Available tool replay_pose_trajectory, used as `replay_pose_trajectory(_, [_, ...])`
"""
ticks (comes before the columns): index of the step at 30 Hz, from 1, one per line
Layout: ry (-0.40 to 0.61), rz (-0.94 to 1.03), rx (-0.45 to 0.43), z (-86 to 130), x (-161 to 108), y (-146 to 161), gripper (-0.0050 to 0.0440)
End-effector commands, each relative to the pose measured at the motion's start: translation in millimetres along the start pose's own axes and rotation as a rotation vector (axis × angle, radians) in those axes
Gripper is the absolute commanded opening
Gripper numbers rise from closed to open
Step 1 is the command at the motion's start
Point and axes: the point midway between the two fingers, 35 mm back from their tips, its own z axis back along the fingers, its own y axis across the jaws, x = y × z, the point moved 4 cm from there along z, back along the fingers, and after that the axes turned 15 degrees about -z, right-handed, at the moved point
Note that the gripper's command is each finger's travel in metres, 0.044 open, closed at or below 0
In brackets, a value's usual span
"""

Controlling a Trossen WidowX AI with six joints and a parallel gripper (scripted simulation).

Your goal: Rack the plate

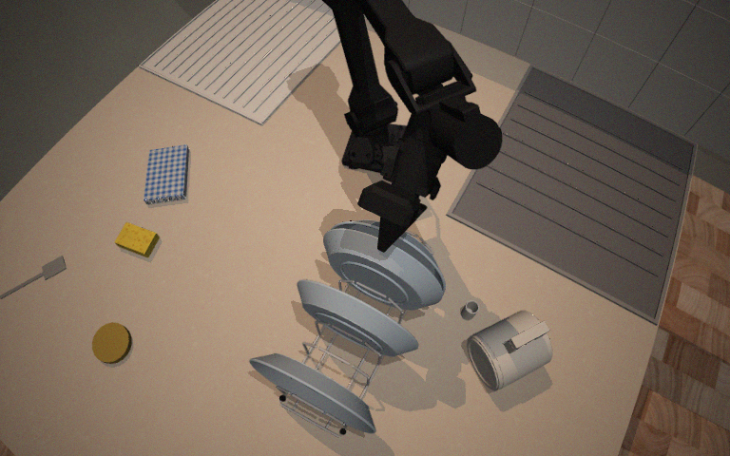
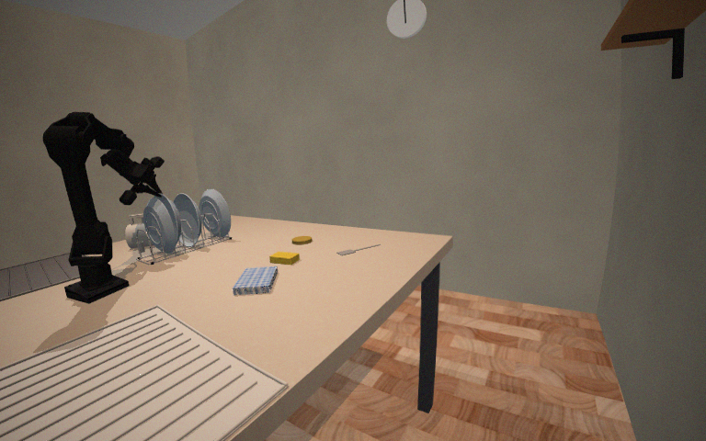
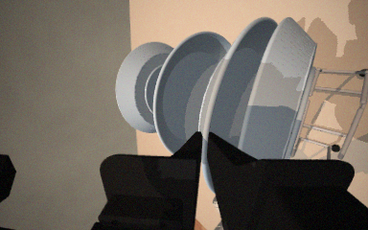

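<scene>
A wire dish rack (image 1: 340, 359) stands on the counter with blue-grey plates upright in it. One plate (image 1: 312, 392) is at the far end and one (image 1: 355, 316) is in the middle. Two plates stand close together at the end nearest the arm (image 1: 384, 271). My gripper (image 1: 384, 244) comes down onto the top of this pair. In the wrist view the gripper (image 3: 203, 144) is shut on the thin rim of the plate (image 3: 240, 96) beside the outermost plate (image 3: 292, 77). The row of plates also shows in the exterior view (image 2: 179, 218).
A grey pot (image 1: 509, 349) lies on its side right of the rack, with a small cup (image 1: 470, 309) near it. A checked cloth (image 1: 166, 173), yellow sponge (image 1: 136, 238), spatula (image 1: 34, 276) and yellow disc (image 1: 111, 342) lie to the left. A white mat (image 1: 241, 53) and a grey mat (image 1: 576, 182) lie behind.
</scene>
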Motion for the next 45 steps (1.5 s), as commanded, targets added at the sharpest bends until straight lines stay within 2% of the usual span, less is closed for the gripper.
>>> replay_pose_trajectory(1, [0.011,-0.008,0.012,2,0,2,0.0])
replay_pose_trajectory(45, [0.012,-0.008,0.012,-10,3,-9,0.0])
